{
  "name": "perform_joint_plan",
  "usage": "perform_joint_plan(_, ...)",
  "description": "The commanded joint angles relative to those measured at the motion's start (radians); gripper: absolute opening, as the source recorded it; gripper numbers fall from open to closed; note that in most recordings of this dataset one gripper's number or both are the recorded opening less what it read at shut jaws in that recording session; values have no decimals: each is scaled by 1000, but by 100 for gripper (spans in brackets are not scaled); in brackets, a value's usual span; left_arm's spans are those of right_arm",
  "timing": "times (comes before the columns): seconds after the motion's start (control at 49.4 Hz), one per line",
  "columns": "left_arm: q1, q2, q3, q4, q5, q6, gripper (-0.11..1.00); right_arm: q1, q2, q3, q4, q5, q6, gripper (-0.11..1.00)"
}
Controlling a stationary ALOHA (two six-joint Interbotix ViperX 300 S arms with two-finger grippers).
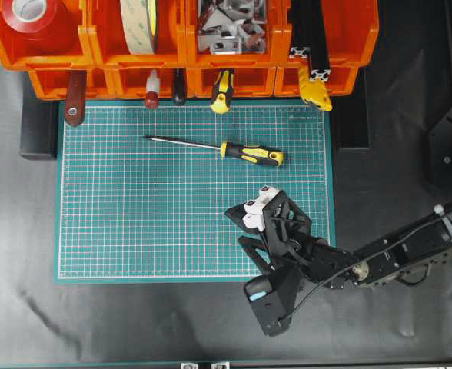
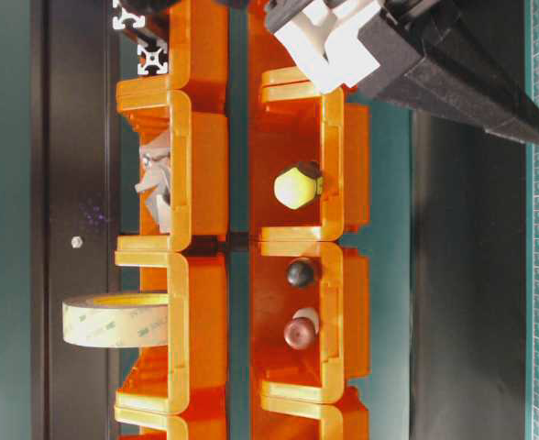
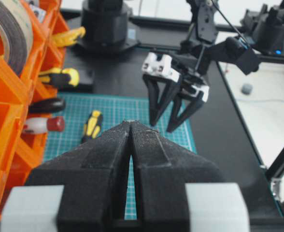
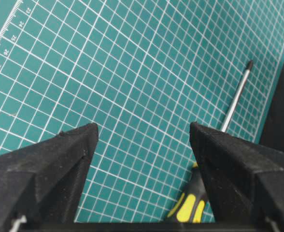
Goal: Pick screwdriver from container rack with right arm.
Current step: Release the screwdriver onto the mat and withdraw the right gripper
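From overhead, the long screwdriver with the yellow-and-black striped handle and thin dark shaft is lying flat on the green gridded cutting mat, out of the bright orange plastic container rack and well clear of it. The black right arm's pincer with the white blocks hangs over the mat just below the handle, spread wide and holding nothing. My guess is the pick-out part is basically done, since the tool sits on the mat and the jaws are off it.

Table-level view: mostly the rack's bins seen end-on, with a roll of tan tape poking out of one and a stubby yellow tool end in another. These look stored handle-out so they can be grabbed.

Left wrist view: the left pincer is pressed together right in front of the lens, parked and uninvolved, while the right one stands open across the mat.

Right wrist view: wide-apart black fingers frame the mat, with the screwdriver partly behind the other finger, not gripped.
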Motion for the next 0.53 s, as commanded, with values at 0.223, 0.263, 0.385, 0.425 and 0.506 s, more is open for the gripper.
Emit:
perform_joint_plan(0.223,-5,11,-31,5,-5,-5,0,12,-127,-6,-3,160,124,75)
perform_joint_plan(0.263,-5,12,-31,3,-5,-5,0,18,-150,-3,-3,169,140,75)
perform_joint_plan(0.385,-5,12,-29,3,-5,-5,0,49,-222,3,-3,193,186,75)
perform_joint_plan(0.425,-6,12,-31,3,-5,-5,0,60,-244,8,-2,201,206,75)
perform_joint_plan(0.506,-5,12,-31,3,-5,-5,0,80,-281,15,-3,219,253,75)
